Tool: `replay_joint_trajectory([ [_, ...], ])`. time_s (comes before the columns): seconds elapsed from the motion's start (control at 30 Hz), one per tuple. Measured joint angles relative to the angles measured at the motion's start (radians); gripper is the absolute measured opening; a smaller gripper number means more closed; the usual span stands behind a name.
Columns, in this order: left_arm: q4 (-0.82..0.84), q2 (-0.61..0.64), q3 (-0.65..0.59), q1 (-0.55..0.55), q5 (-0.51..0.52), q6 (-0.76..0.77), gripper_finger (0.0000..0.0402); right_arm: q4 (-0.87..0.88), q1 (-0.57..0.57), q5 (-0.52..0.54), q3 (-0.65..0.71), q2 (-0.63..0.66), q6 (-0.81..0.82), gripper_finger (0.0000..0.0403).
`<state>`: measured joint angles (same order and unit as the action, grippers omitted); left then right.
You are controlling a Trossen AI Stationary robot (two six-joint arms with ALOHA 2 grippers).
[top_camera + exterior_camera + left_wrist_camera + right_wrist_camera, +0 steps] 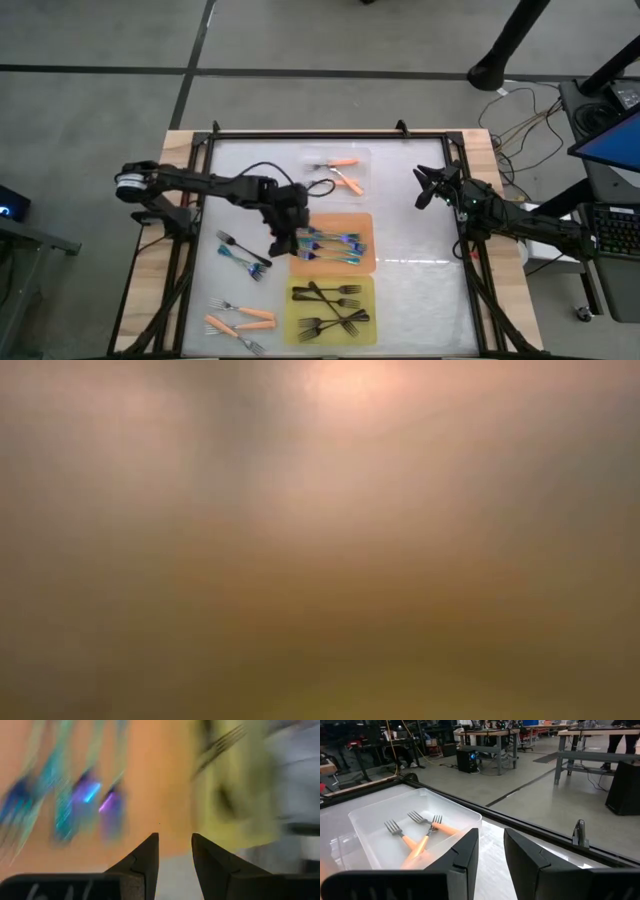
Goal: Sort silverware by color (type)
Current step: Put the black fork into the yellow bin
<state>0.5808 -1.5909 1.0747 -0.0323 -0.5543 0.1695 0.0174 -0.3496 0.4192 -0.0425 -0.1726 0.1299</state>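
My left gripper (281,245) (175,842) hangs open over the left edge of the orange tray (362,262), with nothing between its fingers. Several teal-handled forks (330,245) (75,805) lie in that tray. Black forks (330,308) lie in the yellow tray (300,335) nearer the front. Orange-handled forks (345,172) (420,837) rest in the clear tray (362,155) at the back. Loose teal forks (240,255) and loose orange forks (240,318) lie on the table at the left. My right gripper (421,188) (491,837) waits open at the right.
A black frame (330,133) borders the white work surface. A dark cable (265,168) loops from the left arm near its gripper. The low view is only a blur. Bare surface lies between the trays and the right arm.
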Motion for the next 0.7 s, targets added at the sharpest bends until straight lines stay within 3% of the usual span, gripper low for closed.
replay_joint_trajectory([
  [0.1,0.201,0.003,-0.006,0.040,0.130,0.008,0.0097,0.000,0.000,0.000,0.000,0.000,0.000,0.0084],
  [0.33,0.417,0.003,-0.026,0.095,0.216,-0.022,0.0097,0.000,0.000,0.000,0.000,0.000,0.000,0.0084],
  [0.47,0.454,0.003,-0.080,0.102,0.279,-0.028,0.0097,0.000,0.000,0.000,0.000,0.000,0.000,0.0084],
  [0.7,0.402,0.003,-0.213,0.102,0.295,-0.009,0.0097,0.000,0.000,0.000,0.000,0.000,0.000,0.0084],
])
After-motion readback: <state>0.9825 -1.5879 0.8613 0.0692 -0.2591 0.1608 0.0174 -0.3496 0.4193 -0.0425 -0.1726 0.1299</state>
